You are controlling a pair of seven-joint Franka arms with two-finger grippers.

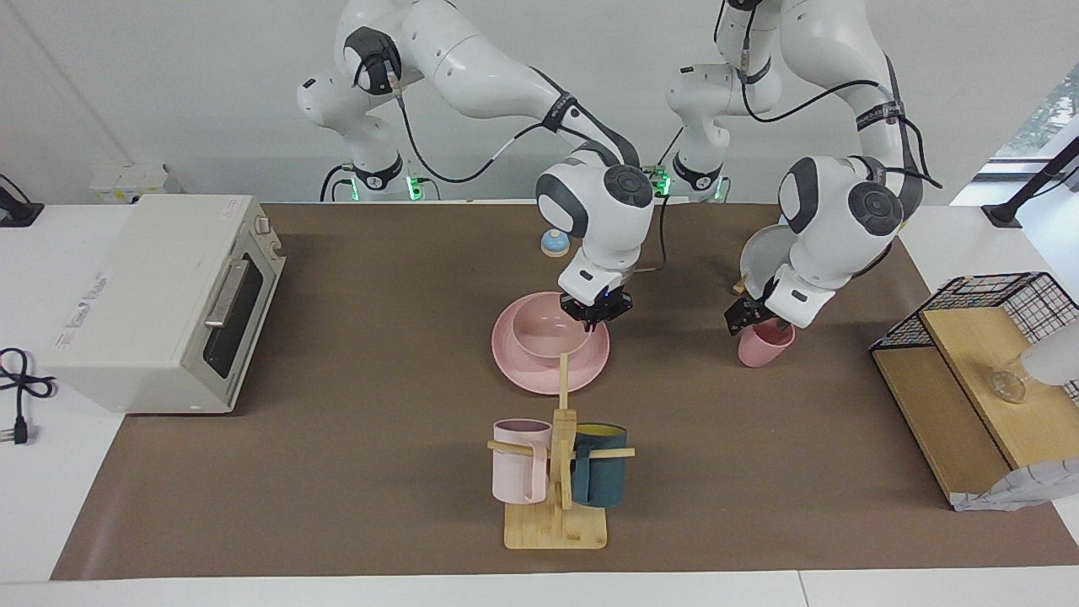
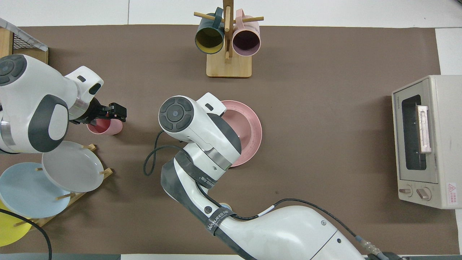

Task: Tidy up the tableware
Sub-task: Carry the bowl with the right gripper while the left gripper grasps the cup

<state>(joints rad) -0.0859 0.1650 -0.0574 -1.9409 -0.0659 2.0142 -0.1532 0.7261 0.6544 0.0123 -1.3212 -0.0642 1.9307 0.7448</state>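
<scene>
Two grippers are low over the counter [image 1: 337, 354]. We see the pink bowl [image 1: 550, 335] sitting on the pink plate [image 1: 539, 371] at frame centre of the facing view; the right gripper [image 1: 595, 314] is at the bowl's rim, and we cannot tell how its jaws stand. Right of centre, the left gripper [image 1: 753, 317] has its jaws open at the rim of the pink cup [image 1: 764, 346], which stands on the counter.

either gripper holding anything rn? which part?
Left gripper is open at the pink cup's rim. Right gripper is at the bowl's rim; grip cannot be told.
</scene>
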